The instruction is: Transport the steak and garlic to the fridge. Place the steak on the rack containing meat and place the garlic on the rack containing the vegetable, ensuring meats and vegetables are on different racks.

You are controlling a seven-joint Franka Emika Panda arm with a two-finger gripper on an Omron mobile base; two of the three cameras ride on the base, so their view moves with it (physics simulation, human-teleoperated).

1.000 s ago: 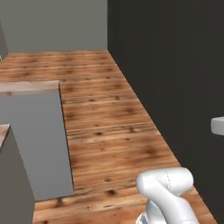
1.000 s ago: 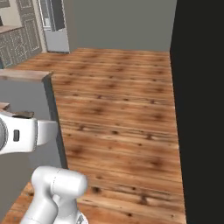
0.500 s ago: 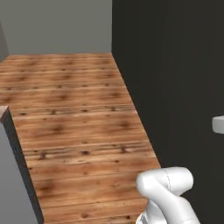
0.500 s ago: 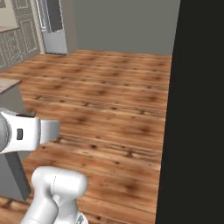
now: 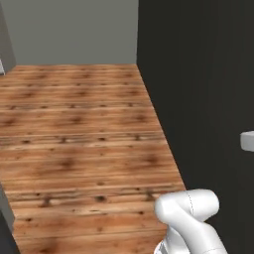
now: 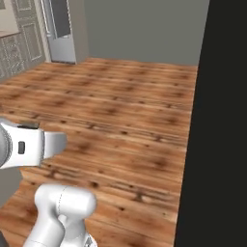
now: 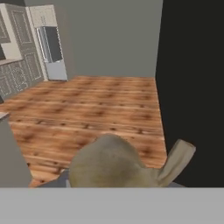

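Garlic (image 7: 107,164): a plump bulb with dull tan, papery skin, faintly mottled, rounded on top.
Garlic stalk: a flattened, paler beige stub (image 7: 178,159) juts up and to the right from the bulb's side in my hand view, cut off square at the end.
Garlic place: right at my claw, pressed up close under the hand camera, off the floor and touching nothing else that I can see.
Claw: closed around the garlic as far as I can judge. The bulb sits just where my tips rise and hides them, so I cannot see the contact itself.
Fridge (image 7: 51,53): tall and silver-grey, with a darker upper panel, far ahead of my claw and off to its left, against the grey back wall (image 7: 109,37). It shows again in the right base view (image 6: 60,30).
Cabinets (image 7: 17,61): pale grey panelled doors just left of the fridge, equally far from my claw.
Floor (image 7: 96,105): warm brown wooden planks with dark knots, stretching from under my claw to the back wall.
Dark wall (image 7: 192,87): a flat, near-black face close on my claw's right, running forward to the back wall.
Grey block (image 7: 11,155): a plain grey side, near my claw on its left, low in the hand view.
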